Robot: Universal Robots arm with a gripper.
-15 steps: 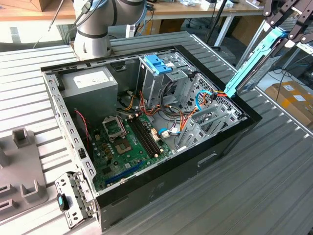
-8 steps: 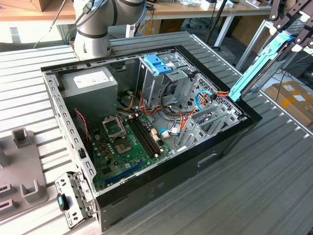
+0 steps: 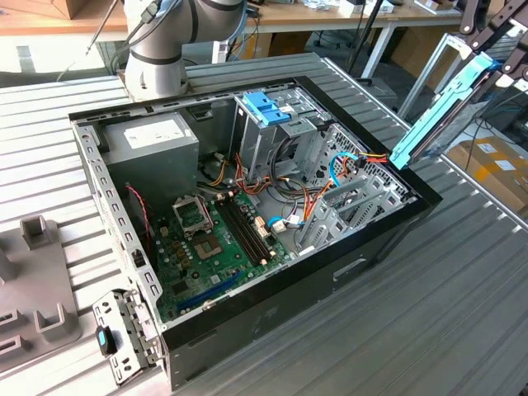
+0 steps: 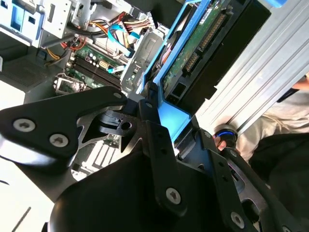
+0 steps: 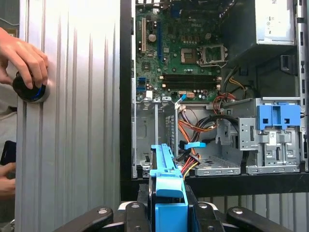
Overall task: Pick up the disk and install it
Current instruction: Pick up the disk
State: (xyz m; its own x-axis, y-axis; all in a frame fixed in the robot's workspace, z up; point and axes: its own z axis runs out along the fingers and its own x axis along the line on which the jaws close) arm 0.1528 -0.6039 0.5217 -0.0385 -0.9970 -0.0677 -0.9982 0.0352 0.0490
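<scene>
In the exterior view, the open case (image 3: 313,289) lies mid-table, with the power supply (image 3: 153,140) at ten o'clock inside it and the drive cage (image 3: 252,144) at twelve. At two o'clock, by the case's rim, the gripper (image 3: 499,59) has its jaws clamped on the disk (image 3: 437,115), which is held tilted in the air.

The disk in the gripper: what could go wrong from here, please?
1. The disk hangs tilted near the case's rim, held at one end by the gripper; it might strike the rim.
2. Loose cables lie by the open bay; the disk could snag them.
3. A person's hand rests on the table beside the case, perhaps within the arm's path.
</scene>
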